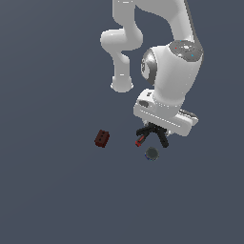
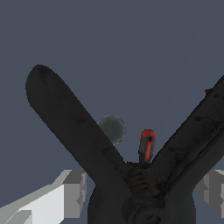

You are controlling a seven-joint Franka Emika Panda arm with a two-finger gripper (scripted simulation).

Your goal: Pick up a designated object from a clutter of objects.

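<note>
Four items: V-thing, screwdriver, disc, block, all but the V-thing on dark grey floor [image 1: 47, 190].
V-thing [image 1: 159, 133]: black, centre-right of exterior frame, directly under the white hand; in the wrist view [image 2: 74, 127] its two thick arms spread up and outward from the lower middle, filling most of the frame.
Gripper [image 1: 153, 127]: over the V's junction; grey fingers [image 2: 74, 192] show on either side of the junction, lower corners of wrist view. Grasping or just straddling: cannot tell.
Screwdriver [image 1: 139, 141]: red handle, at the V's lower-left edge in exterior view; between the V arms in wrist view [image 2: 147, 145].
Disc [image 1: 151, 153]: grey, round, just below the V; also in wrist view [image 2: 113, 128] beside one arm.
Block [image 1: 102, 138]: dark red, left of centre, well apart from the rest.
Arm [image 1: 171, 71]: white, comes in from top of exterior frame.
</note>
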